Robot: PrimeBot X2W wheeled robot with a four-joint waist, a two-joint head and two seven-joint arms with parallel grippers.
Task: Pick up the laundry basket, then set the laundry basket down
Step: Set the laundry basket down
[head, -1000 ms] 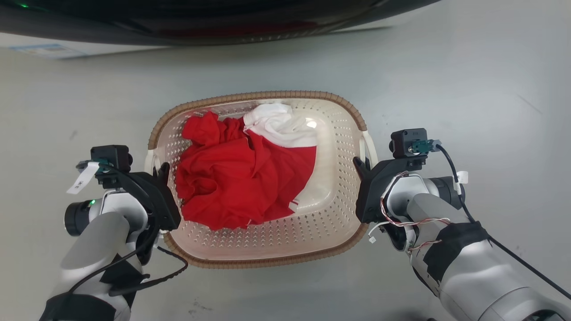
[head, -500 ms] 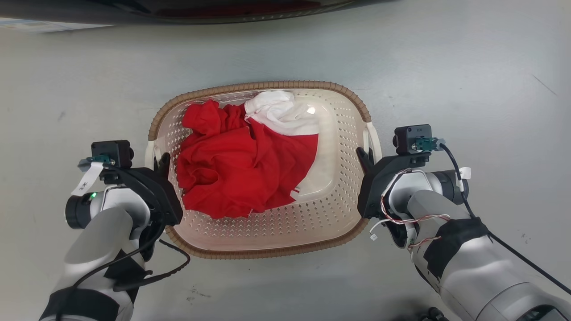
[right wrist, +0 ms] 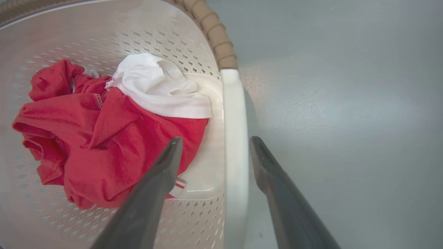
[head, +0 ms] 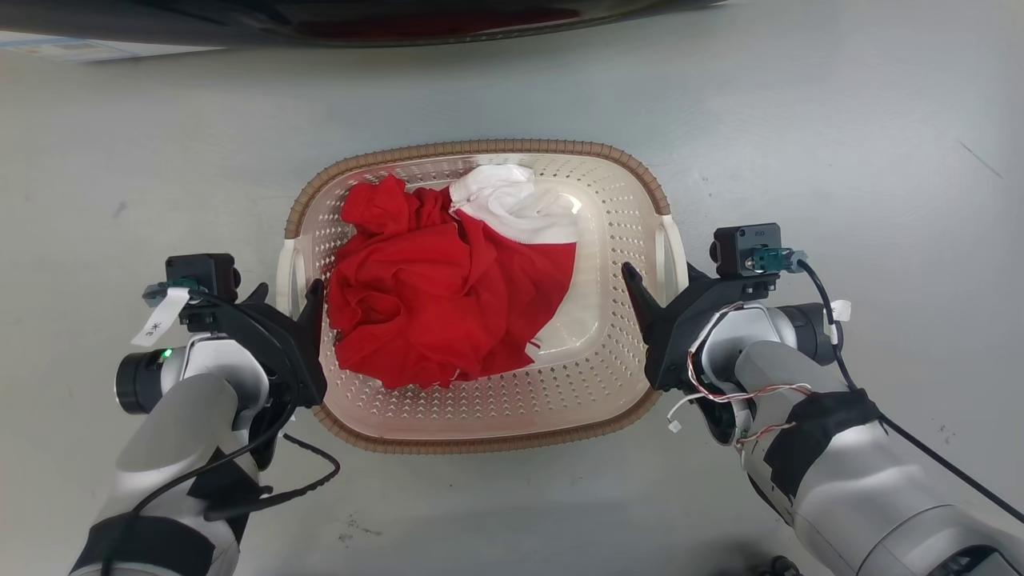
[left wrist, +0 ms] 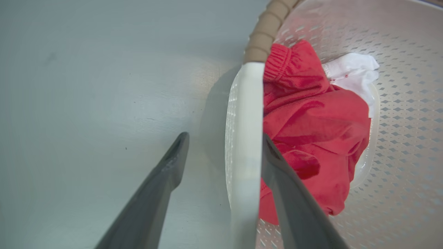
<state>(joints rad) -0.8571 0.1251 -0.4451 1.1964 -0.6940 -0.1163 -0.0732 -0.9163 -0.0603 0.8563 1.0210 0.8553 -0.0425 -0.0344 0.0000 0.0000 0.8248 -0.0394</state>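
Note:
The laundry basket point(head: 480, 148), cream and perforated with a brown woven rim, sits on the grey floor holding red clothes point(head: 440, 296) and a white cloth point(head: 512, 204). My left gripper point(head: 288, 290) is open and straddles the basket's white left handle point(head: 286, 268). In the left wrist view the left gripper point(left wrist: 224, 138) has that handle point(left wrist: 245, 121) against its inner finger, with a gap to the outer one. My right gripper point(head: 660, 276) is open astride the right handle point(head: 670, 252). The right wrist view shows the right gripper point(right wrist: 215, 140) with this handle point(right wrist: 235, 121) between its spread fingers.
A dark curved machine edge point(head: 360, 20) runs along the top of the head view, with a pale label point(head: 48, 50) at the far left. Bare grey floor point(head: 840, 120) surrounds the basket. Cables point(head: 920, 456) trail from both forearms.
Both grippers have spread their fingers around the handles they were closed on. The basket sits slightly further right in the view. The camera shifted a second ago.

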